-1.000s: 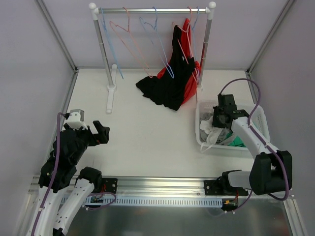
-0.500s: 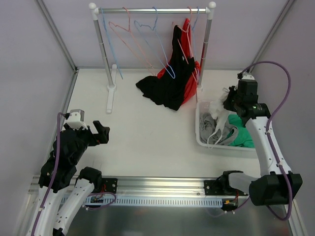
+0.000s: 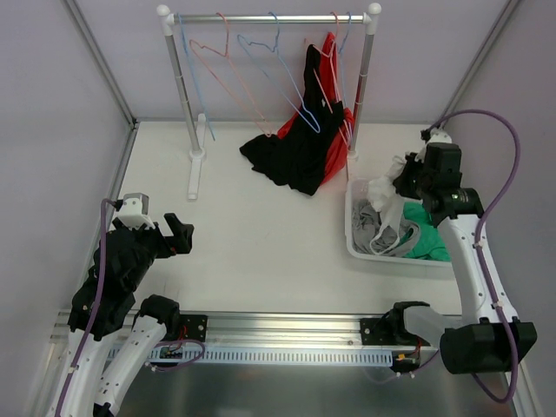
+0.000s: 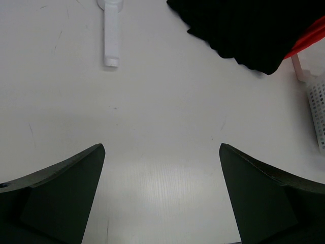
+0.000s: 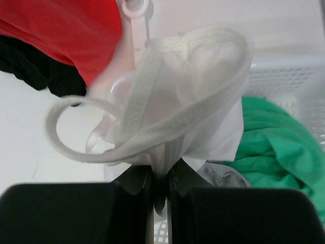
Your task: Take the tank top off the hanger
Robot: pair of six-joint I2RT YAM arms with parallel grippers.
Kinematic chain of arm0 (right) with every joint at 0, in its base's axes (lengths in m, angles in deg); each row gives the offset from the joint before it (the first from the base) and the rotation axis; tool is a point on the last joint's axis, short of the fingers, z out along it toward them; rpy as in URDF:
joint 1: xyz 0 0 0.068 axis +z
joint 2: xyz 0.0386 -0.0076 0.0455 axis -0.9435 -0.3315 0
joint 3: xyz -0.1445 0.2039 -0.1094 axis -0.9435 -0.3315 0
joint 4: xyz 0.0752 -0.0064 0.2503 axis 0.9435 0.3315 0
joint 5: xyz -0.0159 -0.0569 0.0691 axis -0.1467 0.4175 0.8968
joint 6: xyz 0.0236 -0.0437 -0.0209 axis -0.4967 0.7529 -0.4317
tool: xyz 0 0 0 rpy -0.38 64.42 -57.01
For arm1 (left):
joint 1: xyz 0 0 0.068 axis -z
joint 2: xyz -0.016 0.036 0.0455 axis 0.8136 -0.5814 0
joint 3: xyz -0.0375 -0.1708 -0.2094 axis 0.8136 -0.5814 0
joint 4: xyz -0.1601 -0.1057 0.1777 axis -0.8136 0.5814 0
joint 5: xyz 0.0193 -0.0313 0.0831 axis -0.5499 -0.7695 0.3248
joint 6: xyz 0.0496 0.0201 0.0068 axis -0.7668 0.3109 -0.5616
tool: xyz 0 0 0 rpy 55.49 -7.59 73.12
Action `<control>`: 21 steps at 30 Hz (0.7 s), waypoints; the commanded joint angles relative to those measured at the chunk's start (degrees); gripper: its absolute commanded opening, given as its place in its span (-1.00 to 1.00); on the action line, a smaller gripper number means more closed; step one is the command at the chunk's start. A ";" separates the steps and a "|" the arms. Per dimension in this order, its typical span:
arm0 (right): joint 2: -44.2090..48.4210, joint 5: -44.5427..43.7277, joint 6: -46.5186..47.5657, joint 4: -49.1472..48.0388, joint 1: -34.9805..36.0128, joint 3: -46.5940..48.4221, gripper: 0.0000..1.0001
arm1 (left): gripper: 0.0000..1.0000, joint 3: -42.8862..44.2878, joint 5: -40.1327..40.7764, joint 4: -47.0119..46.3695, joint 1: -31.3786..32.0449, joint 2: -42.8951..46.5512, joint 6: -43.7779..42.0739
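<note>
At the near left, the left gripper is held well up over the white table, its fingers spread wide apart with nothing between them; only bare tabletop is seen through the gap in the left wrist view. Further back on the right, a white basket is set on the table, and a green garment and a grey garment are lying in it. Above the far end of the basket, the right gripper is pressed together on a white strapped garment, which is pinched by a fold and raised, with a loop of strap hanging free to one side in the right wrist view. Beyond the basket, just beside its far left corner, the black tank top is found hanging from the right part of the clothes rack, its lower part spread on the table; a red garment is hung touching it on the right. Which hanger carries the black tank top cannot be told. On the rail to the left, empty blue and pink hangers are hung, tilted.
</note>
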 commanded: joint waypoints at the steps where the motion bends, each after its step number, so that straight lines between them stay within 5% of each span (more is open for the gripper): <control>1: 2.15 4.46 -2.47 -3.96 -0.17 -10.35 -0.99 | 0.97 -0.16 -0.45 -1.93 0.39 0.37 0.25; 7: -4.07 5.62 -2.92 -10.30 0.19 -21.72 -0.99 | 0.97 -0.16 -0.72 -1.84 0.39 -0.07 0.25; 13: -10.75 6.41 -4.59 -11.80 0.10 -22.88 -0.94 | 0.97 -0.16 -0.45 -1.84 0.39 0.46 0.16; 21: -11.39 6.15 -5.82 -11.19 0.10 -22.79 -0.40 | 0.97 -0.25 -0.63 -1.93 0.39 0.54 0.16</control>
